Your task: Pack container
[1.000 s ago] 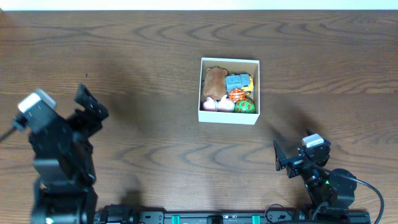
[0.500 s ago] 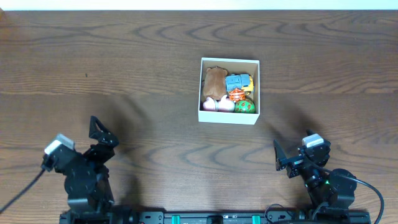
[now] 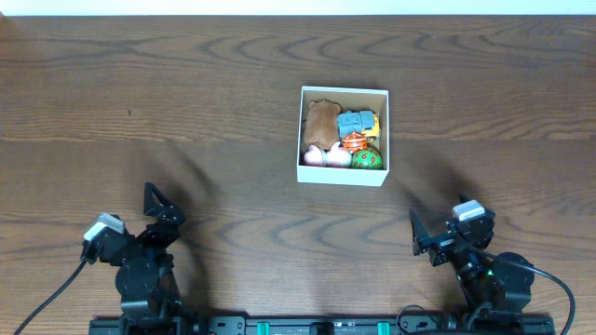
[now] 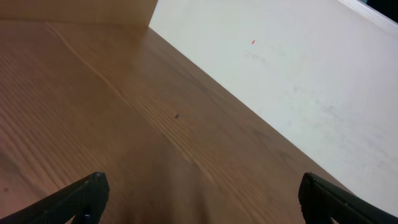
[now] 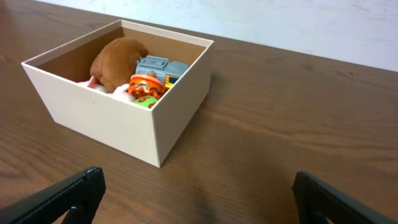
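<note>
The right gripper (image 3: 438,225) hovers above the tabletop near the table's near edge with its jaws spread wide and nothing between them. In its wrist view (image 5: 199,193) the two fingertips show only at the bottom corners. The container (image 5: 124,121) stands ahead of this claw and to its left, well apart from it, upright with its open top up. Bare wooden table (image 3: 186,93) lies between them, with nothing in the way.

Inside the container (image 3: 343,136) a brown plush toy (image 3: 322,121) fills the far left part. A blue toy vehicle (image 3: 354,122) is beside it, an orange toy (image 3: 354,142) sits in front of that, and a green ball (image 3: 367,158) is at the near right corner. Pale pink pieces (image 3: 326,156) lie along the near wall.

The left gripper (image 3: 160,207) is also wide open and empty. The container stands ahead and far to its right, outside its wrist view (image 4: 205,199). That view shows only table and, further ahead, the table's edge against a pale surface (image 4: 298,74). Open wood surrounds both claws.
</note>
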`<state>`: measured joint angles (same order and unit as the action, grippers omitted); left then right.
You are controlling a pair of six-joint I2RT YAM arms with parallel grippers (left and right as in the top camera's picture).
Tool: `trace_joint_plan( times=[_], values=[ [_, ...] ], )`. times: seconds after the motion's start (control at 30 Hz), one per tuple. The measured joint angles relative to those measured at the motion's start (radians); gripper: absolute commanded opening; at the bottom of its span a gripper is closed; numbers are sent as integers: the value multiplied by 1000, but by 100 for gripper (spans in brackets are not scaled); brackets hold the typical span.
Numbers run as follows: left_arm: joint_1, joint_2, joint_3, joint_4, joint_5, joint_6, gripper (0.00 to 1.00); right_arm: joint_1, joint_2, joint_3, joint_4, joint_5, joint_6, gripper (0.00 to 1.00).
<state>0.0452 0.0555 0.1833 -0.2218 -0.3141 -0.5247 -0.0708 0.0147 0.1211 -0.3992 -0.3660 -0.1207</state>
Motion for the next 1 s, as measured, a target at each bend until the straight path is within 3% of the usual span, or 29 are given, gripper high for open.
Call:
trace_joint_plan(
  times=[0.33, 1.0],
  values=[
    [0, -40, -92, 37, 0, 0, 98, 0, 0, 0, 0, 0, 0, 99],
    [0, -45, -95, 43, 0, 0, 98, 0, 0, 0, 0, 0, 0, 99]
  ],
)
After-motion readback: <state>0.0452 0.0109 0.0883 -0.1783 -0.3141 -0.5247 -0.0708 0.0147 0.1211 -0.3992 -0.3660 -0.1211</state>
